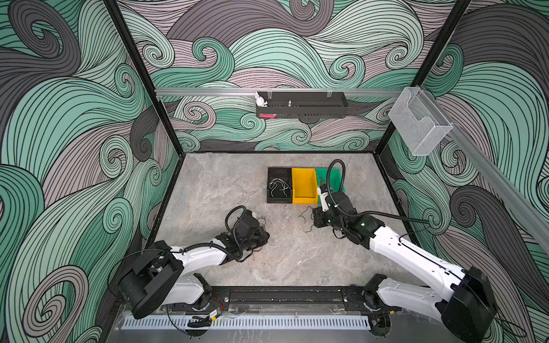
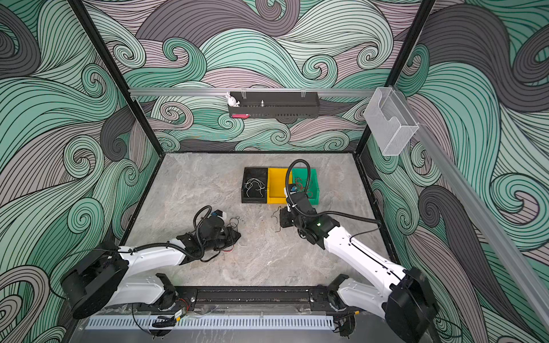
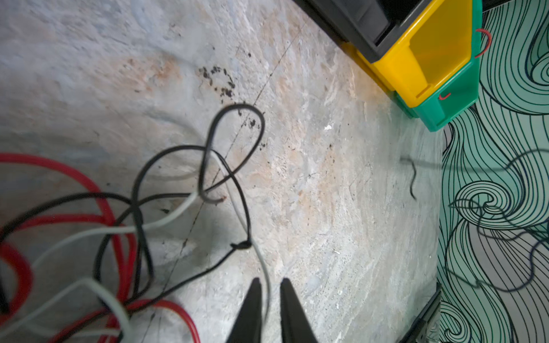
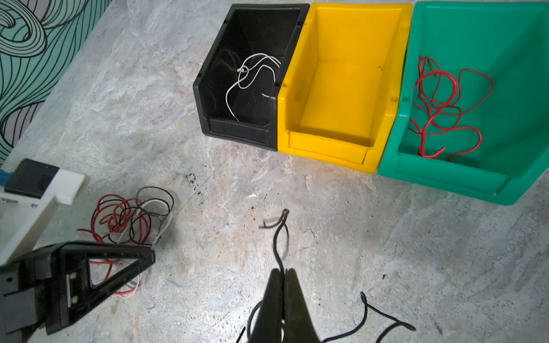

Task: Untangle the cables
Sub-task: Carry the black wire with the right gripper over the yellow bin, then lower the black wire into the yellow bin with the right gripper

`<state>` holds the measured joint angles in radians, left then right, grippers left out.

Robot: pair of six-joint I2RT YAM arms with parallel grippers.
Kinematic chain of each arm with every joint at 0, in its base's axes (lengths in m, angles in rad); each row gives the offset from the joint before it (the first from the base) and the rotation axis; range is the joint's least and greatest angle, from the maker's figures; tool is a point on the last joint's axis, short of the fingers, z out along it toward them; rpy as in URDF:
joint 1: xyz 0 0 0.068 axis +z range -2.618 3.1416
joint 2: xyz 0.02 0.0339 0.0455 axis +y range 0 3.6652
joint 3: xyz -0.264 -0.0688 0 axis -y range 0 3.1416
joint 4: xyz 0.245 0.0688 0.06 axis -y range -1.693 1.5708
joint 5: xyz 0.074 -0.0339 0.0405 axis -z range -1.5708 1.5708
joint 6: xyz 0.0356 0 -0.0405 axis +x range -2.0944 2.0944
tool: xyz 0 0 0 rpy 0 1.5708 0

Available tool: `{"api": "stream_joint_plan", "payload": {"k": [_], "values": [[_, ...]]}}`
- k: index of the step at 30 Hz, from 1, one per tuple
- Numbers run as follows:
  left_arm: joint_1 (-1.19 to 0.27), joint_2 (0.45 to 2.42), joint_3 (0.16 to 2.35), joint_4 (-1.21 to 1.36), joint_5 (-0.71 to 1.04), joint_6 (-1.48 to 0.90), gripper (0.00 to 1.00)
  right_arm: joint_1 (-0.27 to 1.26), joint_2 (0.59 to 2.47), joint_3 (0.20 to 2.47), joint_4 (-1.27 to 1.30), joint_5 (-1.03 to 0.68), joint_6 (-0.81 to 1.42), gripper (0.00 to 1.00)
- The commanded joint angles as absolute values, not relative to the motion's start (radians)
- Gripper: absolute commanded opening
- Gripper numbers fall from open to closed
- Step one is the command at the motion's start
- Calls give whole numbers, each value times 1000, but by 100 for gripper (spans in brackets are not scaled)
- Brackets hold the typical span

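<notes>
Two arms are sorting: left gripper (image 3: 271,286) is sitting slightly parted around a thin white cable (image 3: 260,258) of the red, black and white tangled cable pile (image 4: 130,219). Right gripper (image 4: 283,274) is pinching a lone thin black cable (image 4: 279,237); next is probably dropping it into the empty yellow plastic bin (image 4: 341,139). Grey marbled tabletop (image 1: 237,267) is showing dark specks; teal swirl-patterned walls (image 1: 74,118) are enclosing the cell.

Left hand (image 3: 271,281) ajar; right hand (image 4: 284,271) closed

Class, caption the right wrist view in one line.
Right hand shut on black cable; white cable in black bin, red cables in green bin, yellow bin empty.
</notes>
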<state>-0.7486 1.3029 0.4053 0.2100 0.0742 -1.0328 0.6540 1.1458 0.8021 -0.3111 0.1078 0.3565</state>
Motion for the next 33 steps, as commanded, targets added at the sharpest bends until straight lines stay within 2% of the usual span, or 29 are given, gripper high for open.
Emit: {"api": "stream_joint_plan", "payload": {"k": [1, 4, 11, 18, 33], "values": [[-751, 1316, 423, 185, 97, -1005, 37, 629, 1187, 872, -288, 137, 335, 0], [-752, 1303, 426, 168, 101, -993, 46, 600, 1225, 909, -256, 122, 326, 0], [-750, 1241, 435, 98, 79, -962, 49, 489, 1309, 989, -117, -73, 357, 0], [-738, 1192, 429, 60, 61, -946, 50, 376, 1436, 1031, 112, -281, 512, 0], [-700, 1144, 402, 28, 64, -931, 50, 301, 1767, 1112, 434, -362, 651, 0]]}}
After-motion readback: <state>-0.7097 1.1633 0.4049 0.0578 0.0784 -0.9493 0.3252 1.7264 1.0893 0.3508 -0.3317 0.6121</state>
